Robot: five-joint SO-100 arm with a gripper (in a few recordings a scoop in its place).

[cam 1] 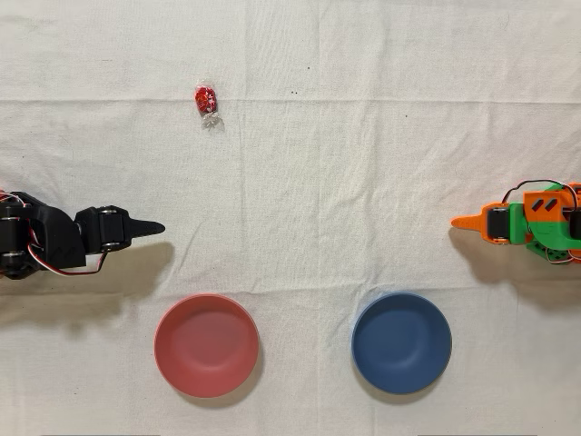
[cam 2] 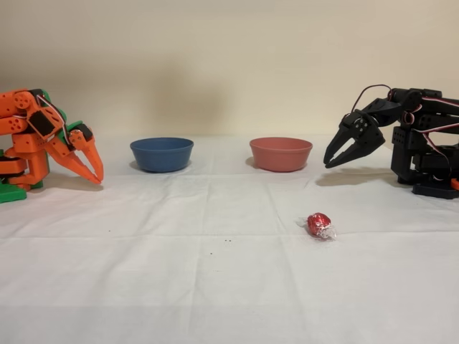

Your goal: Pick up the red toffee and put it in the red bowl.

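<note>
In the fixed view, the toffee (cam 2: pixel 319 224) lies nearest on the white cloth of the desk (cam 2: pixel 215 287), on its own and well apart from both bowls. Farther back stand the red bowl (cam 2: pixel 280 153) and, to its left, the blue bowl (cam 2: pixel 161 153), both empty. At the right the black arm's hand (cam 2: pixel 332 162) hangs just above the cloth, near the red bowl, its two fingers close together with only a narrow gap and nothing held. The orange arm (cam 2: pixel 43 136) stands idle at the far left.
</note>
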